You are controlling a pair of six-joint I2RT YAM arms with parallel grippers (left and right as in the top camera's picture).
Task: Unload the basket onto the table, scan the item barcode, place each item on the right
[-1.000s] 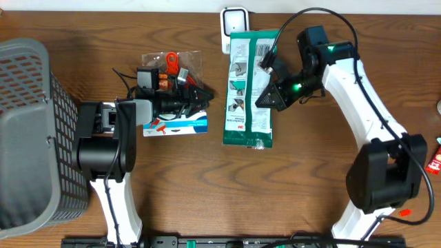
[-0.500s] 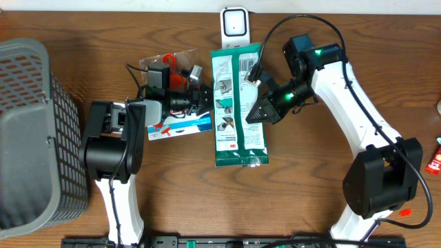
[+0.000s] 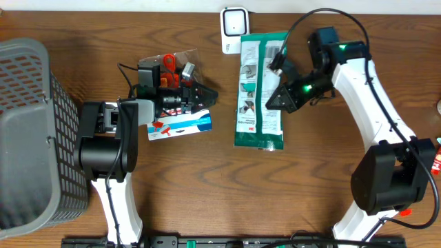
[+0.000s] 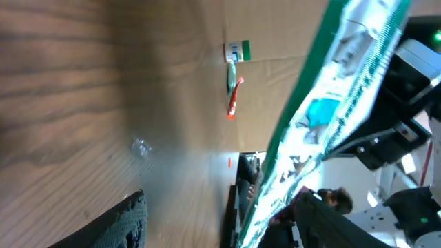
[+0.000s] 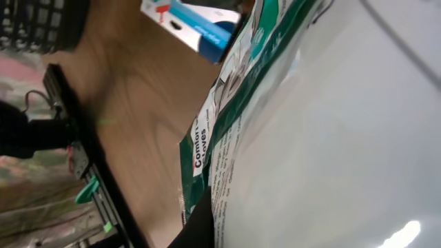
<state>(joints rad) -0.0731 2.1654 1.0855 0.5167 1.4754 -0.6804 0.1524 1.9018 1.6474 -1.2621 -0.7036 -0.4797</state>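
- Overhead view: a green-and-white glove packet [image 3: 258, 89] is held up lengthwise above the tabletop [image 3: 227, 186]. Its top end is just right of the white scanner [image 3: 234, 23], which stands at the far edge.
- The right arm [image 3: 372, 89] reaches in from the right, and the right jaws are clamped on the packet's right long edge about halfway down.
- In the right wrist view the packet [image 5: 227, 117] fills most of the frame, printed side slanting away.
- The left arm [image 3: 110, 148] points right, well apart from the packet. The left jaws stand wide with nothing between them.
- In the left wrist view, one ribbed finger [image 4: 127, 220] shows at the lower left, with bare wood beyond it. The packet [image 4: 331, 103] is seen edge-on as a green-trimmed band further off.
- Under and beside the left jaws are a blue-and-white card pack [image 3: 182, 125] and a clear bag [image 3: 172, 65] holding orange bits (contents too small to name).
- A grey mesh basket [image 3: 27, 138] sits at the left edge of the tabletop.
- A small red thing [image 3: 434, 157] lies at the right edge.
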